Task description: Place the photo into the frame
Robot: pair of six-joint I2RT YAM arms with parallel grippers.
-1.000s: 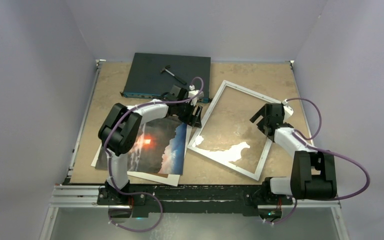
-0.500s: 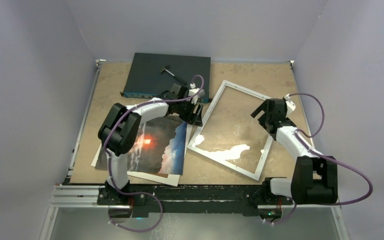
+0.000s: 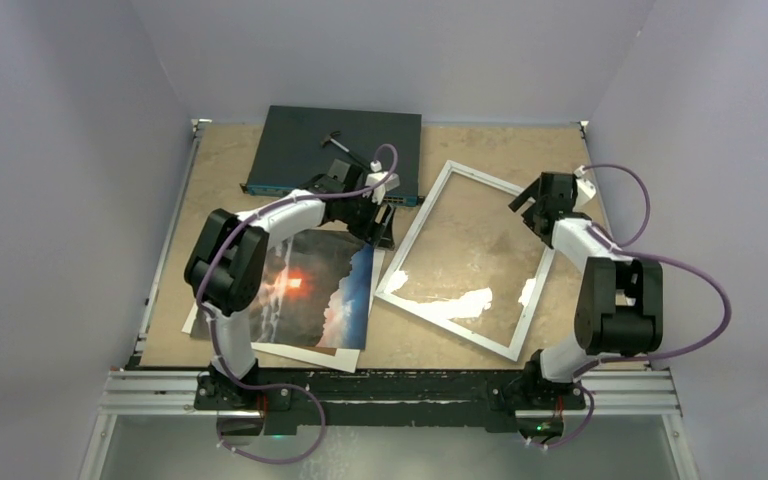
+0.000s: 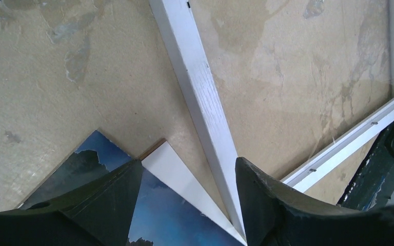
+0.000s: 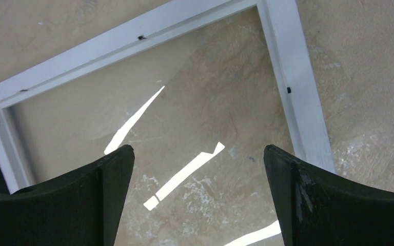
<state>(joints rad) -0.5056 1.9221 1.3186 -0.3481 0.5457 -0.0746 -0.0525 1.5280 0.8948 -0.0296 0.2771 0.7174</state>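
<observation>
Presently, photo (image 3: 315, 290) is laid flat left of frame (image 4: 197, 87), its corner just beside the rail. Left gripper (image 4: 187, 169) is held open over that corner, nothing gripped; right gripper (image 5: 197, 151) is spread wide above frame.

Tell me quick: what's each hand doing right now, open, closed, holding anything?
Left hand: open, empty, over the photo corner beside the frame.
Right hand: wide open, empty, over the frame.
</observation>
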